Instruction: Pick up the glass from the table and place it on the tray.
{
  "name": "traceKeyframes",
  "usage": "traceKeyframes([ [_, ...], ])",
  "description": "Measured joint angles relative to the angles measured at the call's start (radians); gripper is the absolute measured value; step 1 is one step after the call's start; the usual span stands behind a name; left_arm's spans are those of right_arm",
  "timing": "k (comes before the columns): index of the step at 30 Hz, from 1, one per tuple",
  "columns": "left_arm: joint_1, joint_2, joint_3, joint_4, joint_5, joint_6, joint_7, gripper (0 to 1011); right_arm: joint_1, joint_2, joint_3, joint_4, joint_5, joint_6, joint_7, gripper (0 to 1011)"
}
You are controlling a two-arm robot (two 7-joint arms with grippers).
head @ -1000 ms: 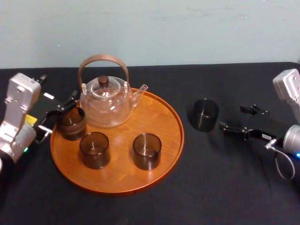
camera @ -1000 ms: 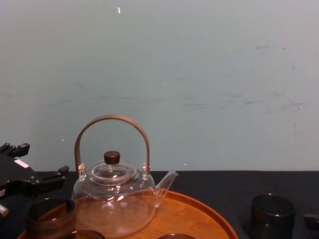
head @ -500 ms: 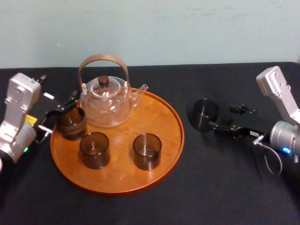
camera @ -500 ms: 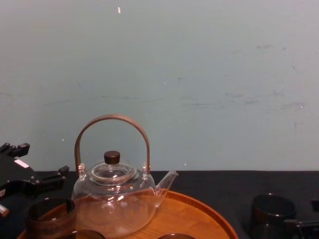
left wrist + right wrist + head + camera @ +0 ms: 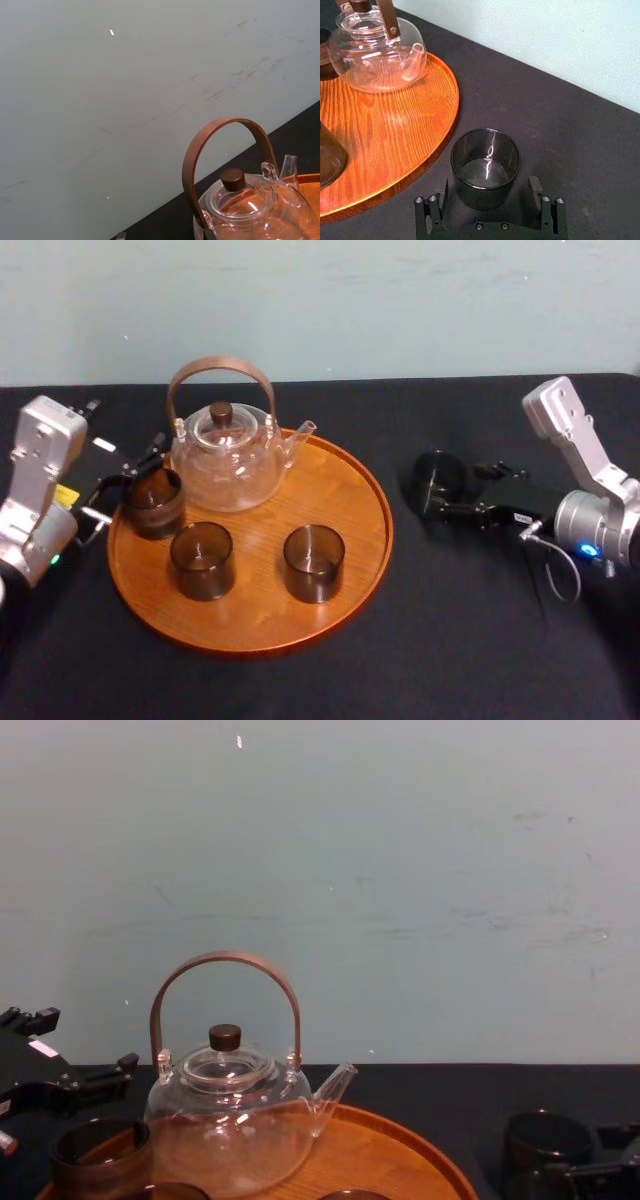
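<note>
While the right gripper (image 5: 465, 492) straddles the smoky glass (image 5: 485, 165), jaws wide, not touching | glass upright on black table (image 5: 450, 630), just right of wooden tray (image 5: 340, 480) | left gripper (image 5: 128, 480) at tray's left rim, jaws apart

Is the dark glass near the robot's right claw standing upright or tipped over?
Upright. The glass stands mouth up, base flat on the black table, inside the open right gripper.
</note>
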Motion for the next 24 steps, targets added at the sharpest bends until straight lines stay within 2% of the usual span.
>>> traceKeyframes([
  [24,0.0,0.0,0.0,0.0,0.0,0.0,0.0,1001,0.076,-0.058,-0.033,0.09,-0.056,-0.003,0.005,1002],
])
